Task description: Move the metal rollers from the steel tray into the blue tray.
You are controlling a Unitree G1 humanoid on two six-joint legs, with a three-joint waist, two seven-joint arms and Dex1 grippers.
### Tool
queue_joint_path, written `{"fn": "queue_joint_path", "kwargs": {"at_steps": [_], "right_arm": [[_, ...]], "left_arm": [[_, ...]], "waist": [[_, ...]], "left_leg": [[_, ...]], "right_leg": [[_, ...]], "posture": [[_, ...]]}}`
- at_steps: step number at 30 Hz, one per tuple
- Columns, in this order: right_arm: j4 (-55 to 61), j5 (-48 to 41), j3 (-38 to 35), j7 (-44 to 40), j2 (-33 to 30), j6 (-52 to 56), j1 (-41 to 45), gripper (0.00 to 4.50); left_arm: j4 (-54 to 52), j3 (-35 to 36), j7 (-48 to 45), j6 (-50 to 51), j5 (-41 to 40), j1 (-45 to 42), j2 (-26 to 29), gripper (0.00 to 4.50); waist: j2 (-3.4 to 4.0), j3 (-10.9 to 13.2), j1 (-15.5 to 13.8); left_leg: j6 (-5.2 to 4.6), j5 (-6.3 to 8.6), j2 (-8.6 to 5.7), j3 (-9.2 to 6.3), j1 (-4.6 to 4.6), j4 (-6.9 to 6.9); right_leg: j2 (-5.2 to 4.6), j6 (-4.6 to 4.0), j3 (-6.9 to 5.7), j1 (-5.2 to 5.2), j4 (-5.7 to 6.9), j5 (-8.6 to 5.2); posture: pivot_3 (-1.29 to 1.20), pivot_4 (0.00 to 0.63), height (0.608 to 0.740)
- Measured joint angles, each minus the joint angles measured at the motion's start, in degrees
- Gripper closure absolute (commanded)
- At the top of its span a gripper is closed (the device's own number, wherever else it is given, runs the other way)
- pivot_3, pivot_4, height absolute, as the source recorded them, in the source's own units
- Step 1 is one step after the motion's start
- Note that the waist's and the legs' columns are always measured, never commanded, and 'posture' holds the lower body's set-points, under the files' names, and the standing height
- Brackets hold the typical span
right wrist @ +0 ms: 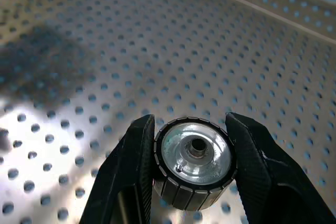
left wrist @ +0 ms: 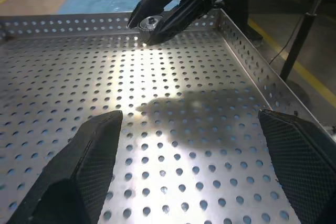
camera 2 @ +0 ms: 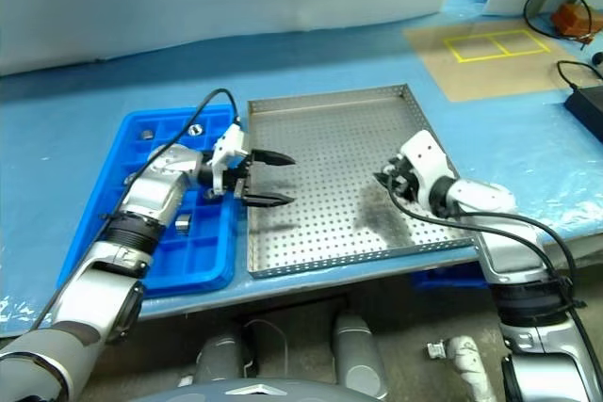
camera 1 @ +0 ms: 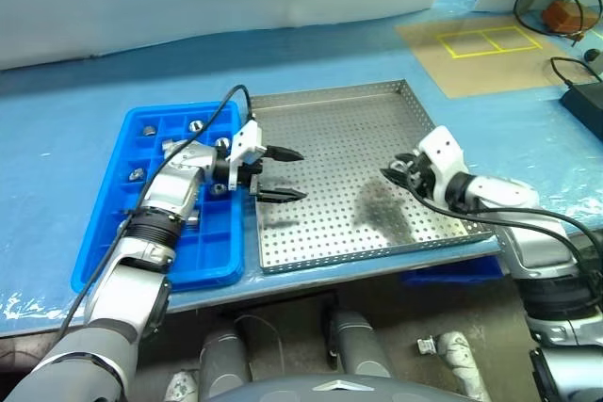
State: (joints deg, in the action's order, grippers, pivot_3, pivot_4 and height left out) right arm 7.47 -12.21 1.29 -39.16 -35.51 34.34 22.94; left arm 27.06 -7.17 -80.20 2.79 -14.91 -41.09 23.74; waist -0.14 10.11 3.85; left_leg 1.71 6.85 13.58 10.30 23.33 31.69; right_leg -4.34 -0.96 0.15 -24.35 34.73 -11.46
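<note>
A small, stiff, probably slippery metal roller [right wrist: 193, 163] is clenched across its ribbed rim by the right claw [right wrist: 191, 166] above the steel tray [camera 1: 415, 101]; the left claw [camera 1: 281, 174] is spread, empty.

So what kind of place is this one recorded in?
Probably a workshop or robot test lab, not a home: a bench under blue sheeting, a perforated steel tray beside a blue tray of compartments holding rollers, and yellow floor tape beyond.
</note>
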Motion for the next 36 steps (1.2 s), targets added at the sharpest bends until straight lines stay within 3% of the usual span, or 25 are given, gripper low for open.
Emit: {"fn": "queue_joint_path", "kwargs": {"at_steps": [11,18,28,36], "right_arm": [[-16.26,1.39,8.79,-6.89,11.02,-9.27,15.51,2.80],[-27.82,1.58,12.02,-15.60,19.04,-16.34,25.02,2.80],[-32.89,2.16,17.47,-27.50,23.84,-20.53,26.26,2.80],[-29.19,1.43,19.77,-35.01,23.64,-16.76,24.25,2.80]], "left_arm": [[-17.68,6.48,6.09,7.74,-2.47,11.89,12.37,0.11],[-34.39,18.67,14.70,15.42,-6.51,27.57,19.64,0.11],[-53.36,31.04,22.31,24.20,-12.92,47.99,21.01,0.11],[-59.14,32.02,25.80,27.07,-16.29,52.62,20.97,0.11]], "waist": [[0.04,0.03,-4.32],[0.04,0.05,-7.67],[0.02,0.06,-12.88],[0.02,0.06,-14.25]], "left_leg": [[0.55,-0.33,0.17,-0.02,-0.04,-0.63],[0.63,-0.37,0.19,-0.10,0.25,-0.70],[0.66,-0.37,0.20,-0.29,0.33,-0.70],[0.68,-0.39,0.20,-0.36,0.32,-0.70]], "right_leg": [[0.03,-0.04,-0.12,-0.34,0.16,0.01],[0.04,-0.08,-0.23,-0.69,0.23,-0.01],[-0.02,-0.06,-0.42,-0.66,0.31,-0.04],[0.01,0.29,-0.40,-0.75,0.48,-0.24]], "posture": [[0.02,0.150,0.740],[0.21,0.150,0.740],[0.33,0.150,0.740],[0.36,0.150,0.740]]}}
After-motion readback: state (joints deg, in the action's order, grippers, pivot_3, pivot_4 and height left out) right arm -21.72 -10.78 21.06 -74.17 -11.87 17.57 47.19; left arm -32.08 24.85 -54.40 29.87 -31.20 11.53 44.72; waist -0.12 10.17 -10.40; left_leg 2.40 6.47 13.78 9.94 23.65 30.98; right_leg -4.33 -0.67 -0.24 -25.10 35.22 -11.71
